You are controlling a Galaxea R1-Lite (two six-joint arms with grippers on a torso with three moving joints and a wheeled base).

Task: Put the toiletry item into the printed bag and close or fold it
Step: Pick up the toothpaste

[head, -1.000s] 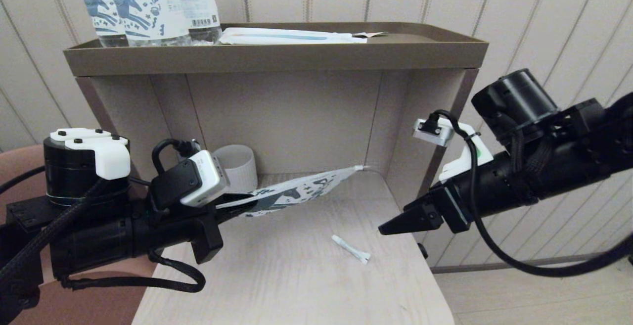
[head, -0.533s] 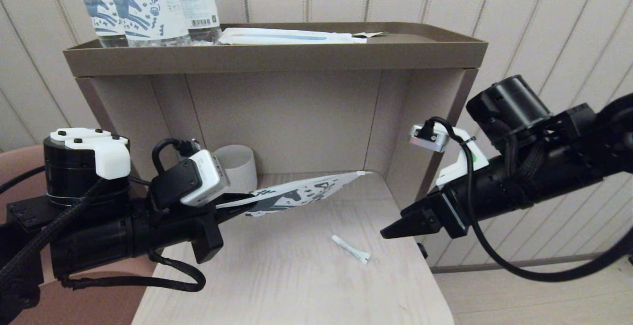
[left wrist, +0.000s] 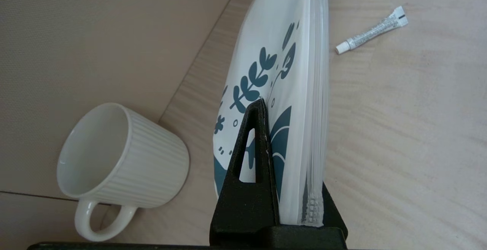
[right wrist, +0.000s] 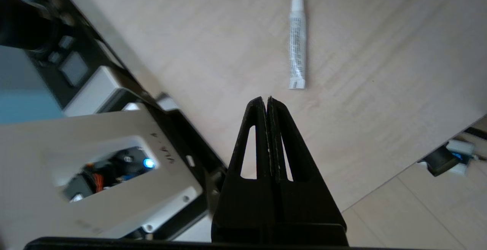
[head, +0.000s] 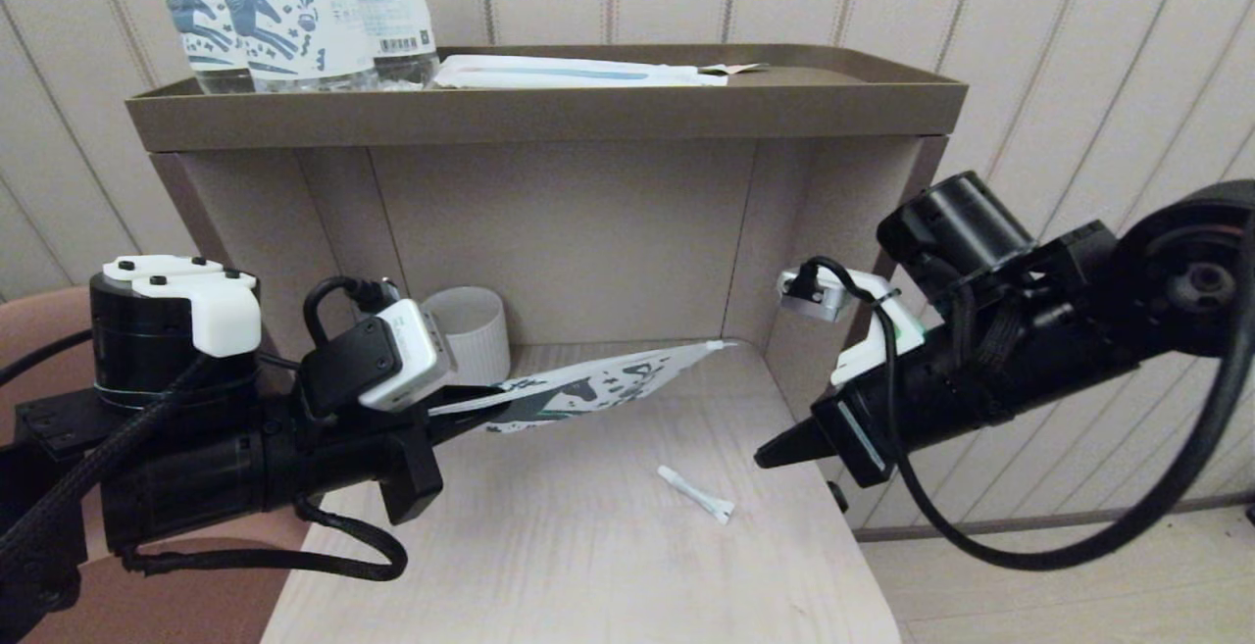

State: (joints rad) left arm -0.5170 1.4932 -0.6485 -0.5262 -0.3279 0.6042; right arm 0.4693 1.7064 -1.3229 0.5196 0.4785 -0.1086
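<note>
Beside right claw [head: 767, 455], toiletry item [head: 695, 493]

Soft, even indoor light fills the room, and the pale wooden surface [head: 588, 566] looks bright without glare. Under the shelf [head: 549, 105] the recess is dimmer, shaded from above. Shadows are faint and diffuse. The wall stripes bow outward toward the edges, a wide-lens bend. Close to the right wrist camera, the white and black housing [right wrist: 106, 166] smears out of focus.
</note>
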